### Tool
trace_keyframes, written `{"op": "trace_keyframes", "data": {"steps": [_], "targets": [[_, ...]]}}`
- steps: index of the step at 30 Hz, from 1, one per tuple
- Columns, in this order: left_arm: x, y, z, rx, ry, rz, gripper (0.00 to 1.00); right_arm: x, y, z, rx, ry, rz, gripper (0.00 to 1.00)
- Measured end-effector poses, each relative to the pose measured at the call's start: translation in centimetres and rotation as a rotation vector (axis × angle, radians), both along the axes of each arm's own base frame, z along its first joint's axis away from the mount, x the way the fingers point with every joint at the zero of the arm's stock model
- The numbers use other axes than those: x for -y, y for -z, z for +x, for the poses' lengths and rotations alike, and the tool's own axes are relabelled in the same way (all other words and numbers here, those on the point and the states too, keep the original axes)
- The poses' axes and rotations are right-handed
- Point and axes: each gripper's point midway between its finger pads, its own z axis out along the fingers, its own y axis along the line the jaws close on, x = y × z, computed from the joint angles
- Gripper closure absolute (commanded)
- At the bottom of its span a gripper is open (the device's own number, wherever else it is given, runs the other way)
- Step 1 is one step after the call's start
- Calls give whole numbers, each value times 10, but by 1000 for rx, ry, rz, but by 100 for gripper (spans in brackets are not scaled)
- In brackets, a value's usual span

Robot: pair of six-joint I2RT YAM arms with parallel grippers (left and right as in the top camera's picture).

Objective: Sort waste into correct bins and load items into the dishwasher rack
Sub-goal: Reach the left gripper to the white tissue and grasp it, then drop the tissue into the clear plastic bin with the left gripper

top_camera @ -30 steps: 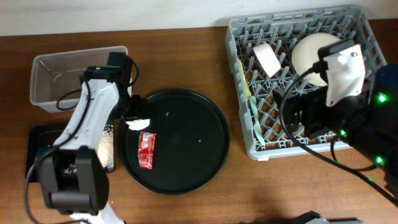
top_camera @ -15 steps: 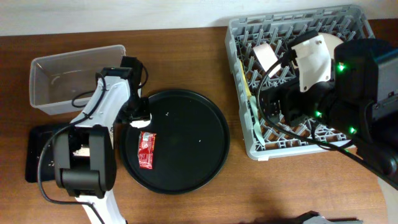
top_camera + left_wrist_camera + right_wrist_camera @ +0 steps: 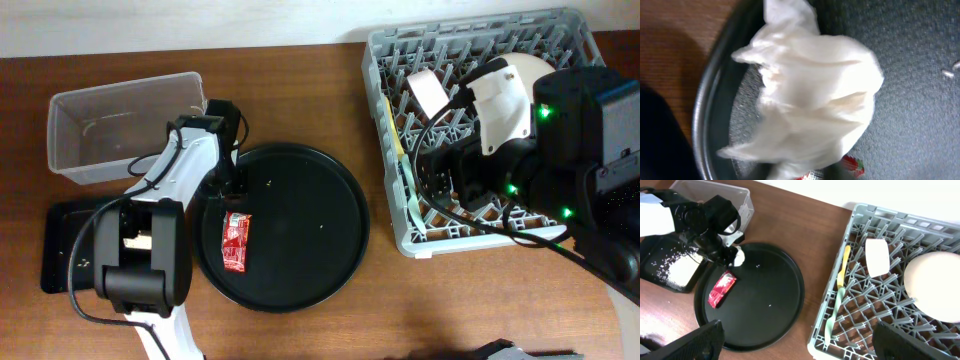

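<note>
At the far left, the shallow black rectangular tray (image 3: 655, 255) holds a heap of white rice grains (image 3: 677, 271), and the clear plastic rectangular tub (image 3: 120, 140) behind it looks bare. The step in hand is waste sorting: the left gripper (image 3: 235, 188) sits at the left rim of the large round black tray (image 3: 340, 230), right at the crumpled white tissue (image 3: 810, 95). The tissue fills the wrist view and hides the fingers, so I cannot tell whether they are clamped on it. The small red sachet wrapper (image 3: 234, 240) lies flat on the round tray just beside it, with a few stray grains (image 3: 948, 73) further in. Next, I judge, comes a lift and a short carry to a bin – probably the tub. At the right, the large square grey plastic rack (image 3: 400, 230) holds slim yellow (image 3: 844, 265) and pale-green (image 3: 832, 312) utensils, a white cup (image 3: 430, 92) and a large cream plate (image 3: 935, 282). The right gripper (image 3: 797, 327) hangs above it, fingers apart and empty. The brown wood-grain table (image 3: 300, 100) meets a pale wall (image 3: 200, 20) behind.
</note>
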Motion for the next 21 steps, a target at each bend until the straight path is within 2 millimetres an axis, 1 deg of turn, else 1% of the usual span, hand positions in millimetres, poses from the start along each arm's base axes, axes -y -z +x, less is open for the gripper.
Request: {"op": "trace_keyframes", "data": {"steps": [5,8,9,12,13,14,15,17,18,21], "targets": [[3,-1,-9,-38,7,-14,99,0,0,0,0,0,0,2],[4,-12,-11,-51,6,-19,99,0,0,0,0,0,0,2],[4,-21,-9,-43,6,-21,99,0,0,0,0,0,0,2],[3,-65,7,66,7,-17,99,0,0,0,1,-1,0,2],[1,-77,12,105,6,-8,99,0,0,0,0,0,0,2],[-4,-97,20,181,3,11,99,0,0,0,0,0,0,2],[-9,-113,26,242,-5,28,99,0,0,0,0,0,0,2],[-22,-138,38,349,-31,56,99,0,0,0,0,0,0,2],[-30,-150,47,409,-51,71,99,0,0,0,0,0,0,2],[-54,-164,73,530,-112,105,99,0,0,0,-1,0,-1,2]]}}
